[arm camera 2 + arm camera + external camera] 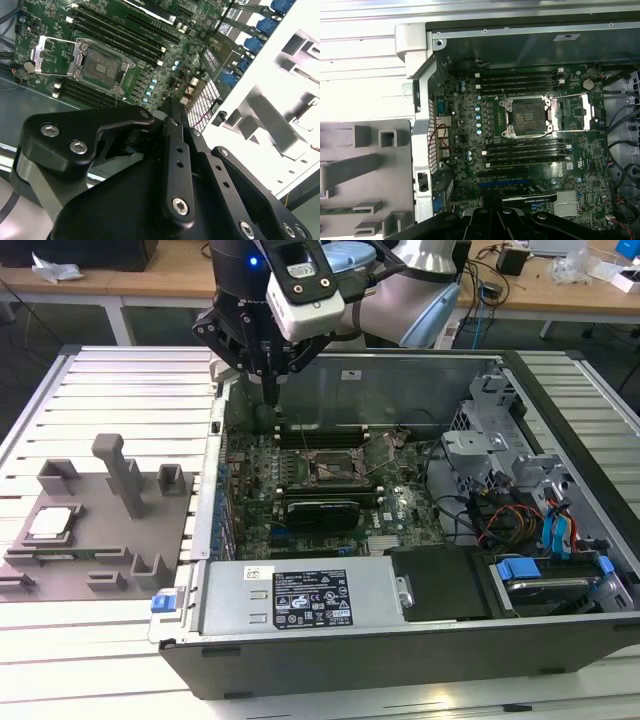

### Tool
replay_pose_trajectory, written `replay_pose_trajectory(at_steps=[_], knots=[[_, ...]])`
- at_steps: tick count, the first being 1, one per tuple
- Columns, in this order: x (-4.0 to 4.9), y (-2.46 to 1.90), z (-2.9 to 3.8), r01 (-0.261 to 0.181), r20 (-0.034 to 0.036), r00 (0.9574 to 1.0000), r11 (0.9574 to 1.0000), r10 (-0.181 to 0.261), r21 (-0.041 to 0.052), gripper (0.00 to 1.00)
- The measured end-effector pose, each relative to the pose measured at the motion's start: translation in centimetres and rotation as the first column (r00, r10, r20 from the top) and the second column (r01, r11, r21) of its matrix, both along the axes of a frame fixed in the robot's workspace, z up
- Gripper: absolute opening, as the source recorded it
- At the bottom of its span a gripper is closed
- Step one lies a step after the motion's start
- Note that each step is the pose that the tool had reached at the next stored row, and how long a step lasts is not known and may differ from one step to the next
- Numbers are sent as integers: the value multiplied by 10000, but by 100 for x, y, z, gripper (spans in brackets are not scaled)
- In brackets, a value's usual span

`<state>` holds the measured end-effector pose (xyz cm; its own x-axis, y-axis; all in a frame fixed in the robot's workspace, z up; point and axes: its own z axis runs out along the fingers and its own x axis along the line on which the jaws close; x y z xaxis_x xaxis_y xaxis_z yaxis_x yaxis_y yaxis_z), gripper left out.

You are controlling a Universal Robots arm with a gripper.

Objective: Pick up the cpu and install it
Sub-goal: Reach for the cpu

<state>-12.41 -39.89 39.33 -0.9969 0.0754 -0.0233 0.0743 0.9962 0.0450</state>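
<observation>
CPU lies ungrasped on fixture, well apart from closed, empty fingers; pick-up pending, requiring opened fingers.

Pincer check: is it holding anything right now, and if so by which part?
Nothing is held. The pincer hangs shut and empty above the open computer case, while the cpu lies apart on the grey fixture tray.

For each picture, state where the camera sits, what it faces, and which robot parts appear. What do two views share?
Exterior view: off the arm, looking down into the open computer case; arm and gripper show.
First wrist view: on the arm, straight down on the motherboard; gripper peeks in.
Second wrist view: on the arm, slantwise past the gripper.
Shared: both wrist views show the socket.
</observation>
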Motion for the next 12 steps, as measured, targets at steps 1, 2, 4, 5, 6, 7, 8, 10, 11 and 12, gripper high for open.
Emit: replay_pose_trajectory(at_steps=[1,2,4,5,6,7,8,10,11,12], knots=[[-6,0,0,0,0,10000,10000,0,0,11],[-8,0,0,-1,0,10000,10000,1,0,11],[-25,0,0,-1,0,10000,10000,1,1,11],[-27,0,-1,-2,1,10000,10000,2,1,11],[-31,0,0,-2,0,10000,10000,2,0,11],[-34,0,0,-2,0,10000,10000,2,0,11],[-36,0,-1,-2,1,10000,10000,2,1,11],[-38,0,0,-2,0,10000,10000,2,0,11],[-39,0,0,-2,0,10000,10000,2,0,11],[-42,0,0,0,0,10000,10000,0,1,11]])
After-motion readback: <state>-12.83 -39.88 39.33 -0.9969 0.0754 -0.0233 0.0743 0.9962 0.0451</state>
